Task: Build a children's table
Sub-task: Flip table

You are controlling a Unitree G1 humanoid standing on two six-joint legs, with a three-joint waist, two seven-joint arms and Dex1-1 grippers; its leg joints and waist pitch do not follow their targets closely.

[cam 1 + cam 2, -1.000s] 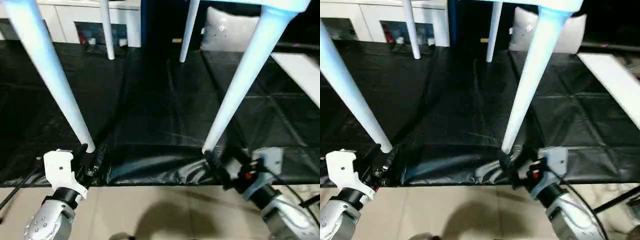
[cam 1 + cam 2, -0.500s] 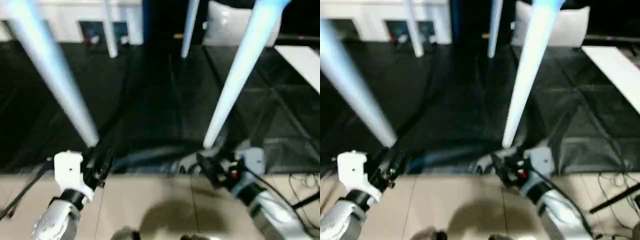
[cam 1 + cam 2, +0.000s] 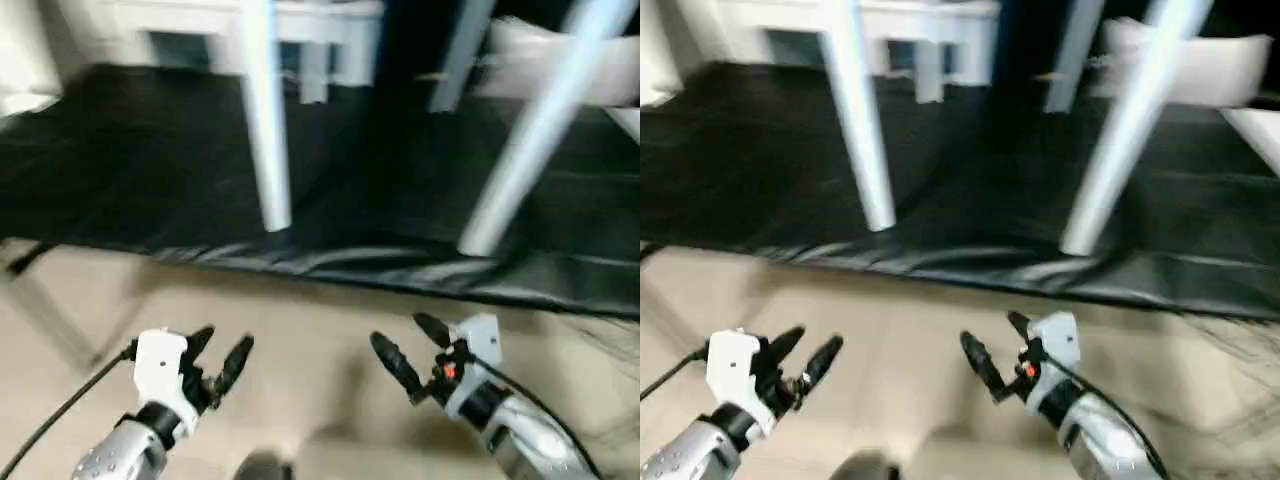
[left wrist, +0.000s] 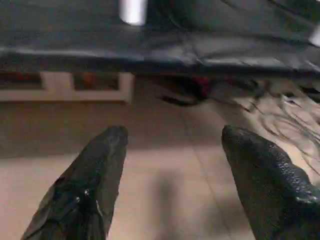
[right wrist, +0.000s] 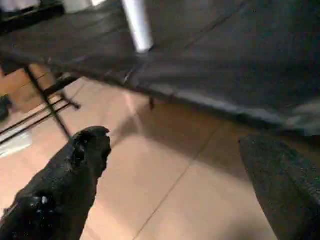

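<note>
The table is looking close to finished, as far as I can judge: four white legs are standing foot-down on the black-covered bench (image 3: 120, 180), so it is resting right way up. The two near legs, one at left (image 3: 265, 130) and one at right (image 3: 525, 140), are planted just inside the bench's front edge; two far legs (image 3: 455, 60) are showing behind them. The tabletop is lying above the frame, so I cannot tell how well the legs are seated in their sockets. Little seems left beyond a check of fit.

The left end effector (image 3: 218, 357) is hanging open and holding nothing, over the floor in front of the bench and apart from the near left leg. The right end effector (image 3: 412, 348) is spread wide and likewise holding nothing, also clear of the bench.

The bench cover is glossy and creased, draping over the front edge. The beige floor (image 3: 320, 320) is running below, with white cabinets (image 3: 330, 30) standing at the back of the room.
</note>
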